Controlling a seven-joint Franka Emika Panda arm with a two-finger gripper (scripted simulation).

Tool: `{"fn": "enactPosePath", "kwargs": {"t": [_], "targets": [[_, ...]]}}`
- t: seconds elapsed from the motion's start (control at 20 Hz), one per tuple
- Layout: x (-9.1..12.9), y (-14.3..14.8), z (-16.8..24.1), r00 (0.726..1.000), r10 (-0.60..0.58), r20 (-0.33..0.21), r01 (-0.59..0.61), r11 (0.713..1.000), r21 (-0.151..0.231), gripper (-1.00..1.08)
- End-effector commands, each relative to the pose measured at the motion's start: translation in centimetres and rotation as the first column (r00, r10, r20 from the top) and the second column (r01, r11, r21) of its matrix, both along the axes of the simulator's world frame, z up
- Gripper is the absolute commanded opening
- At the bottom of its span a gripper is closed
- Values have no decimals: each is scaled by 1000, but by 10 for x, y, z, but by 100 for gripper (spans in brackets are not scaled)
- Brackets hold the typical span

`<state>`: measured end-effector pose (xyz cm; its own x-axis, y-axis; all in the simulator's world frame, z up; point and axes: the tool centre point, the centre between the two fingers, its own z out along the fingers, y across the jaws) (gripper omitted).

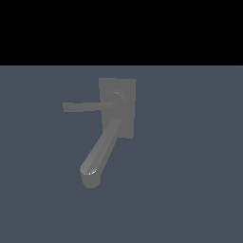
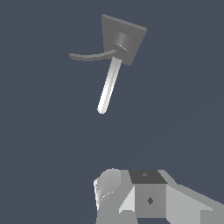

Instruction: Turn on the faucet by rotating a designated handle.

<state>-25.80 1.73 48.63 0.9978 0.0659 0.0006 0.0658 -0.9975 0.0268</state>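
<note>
Standing on a grey floor (image 1: 199,156), faucet (image 1: 124,102), handle (image 1: 83,107) well apart from jaws, their opening indiscernible.

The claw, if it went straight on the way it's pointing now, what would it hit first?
Probably the bare floor short of the faucet. The claw's fingers are only partly in view, and the spout and handle sit well ahead, so depth is uncertain.

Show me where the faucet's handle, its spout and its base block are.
handle (image 1: 80,107): exterior view, middle of the thin flat bar.
spout (image 1: 102,147): exterior view, middle of the thick rounded tube.
base block (image 1: 127,88): exterior view, upper face of the block.
</note>
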Motion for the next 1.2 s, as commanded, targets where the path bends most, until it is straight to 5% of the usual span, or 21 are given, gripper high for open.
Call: {"fn": "enactPosePath", "kwargs": {"t": [0.0,0.25,0.55,0.85,1.15], "targets": [[0,0,0,1000,0,0,0,1000,0,-100],[1,-2,3,1000,-4,17,5,1000,-26,-100],[7,-7,15,996,-16,84,26,992,-126,-100],[15,-12,40,980,-14,198,73,953,-295,-100],[25,-10,77,941,36,335,148,850,-505,-100]]}}
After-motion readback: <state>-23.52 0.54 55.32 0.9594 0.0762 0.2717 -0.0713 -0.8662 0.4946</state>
